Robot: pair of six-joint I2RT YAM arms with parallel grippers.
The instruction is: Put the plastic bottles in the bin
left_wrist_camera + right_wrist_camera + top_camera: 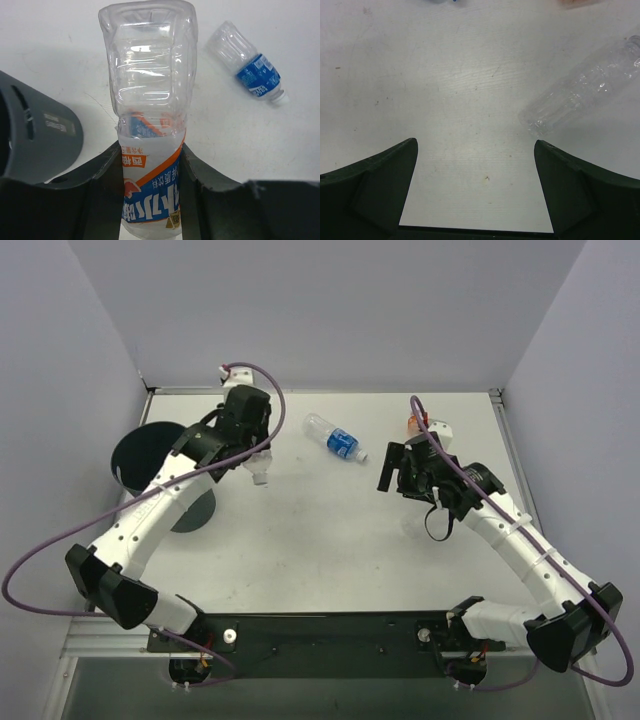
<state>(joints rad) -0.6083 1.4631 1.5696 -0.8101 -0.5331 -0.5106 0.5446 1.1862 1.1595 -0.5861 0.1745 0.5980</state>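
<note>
My left gripper [254, 462] [151, 148] is shut on a clear bottle with a white, blue and orange label [148, 75]; its capped end [260, 478] shows just right of the dark round bin [140, 452] [42, 135]. A blue-labelled bottle [336, 439] [248, 66] lies on the table between the arms. My right gripper [391, 468] [475, 150] is open and empty above bare table. A clear unlabelled bottle [582, 90] lies ahead of its right finger. An orange-filled bottle [412, 423] peeks out behind the right wrist.
The white table [330, 540] is walled by grey panels at the back and sides. Purple cables [40, 560] loop off both arms. The bin stands at the table's left edge.
</note>
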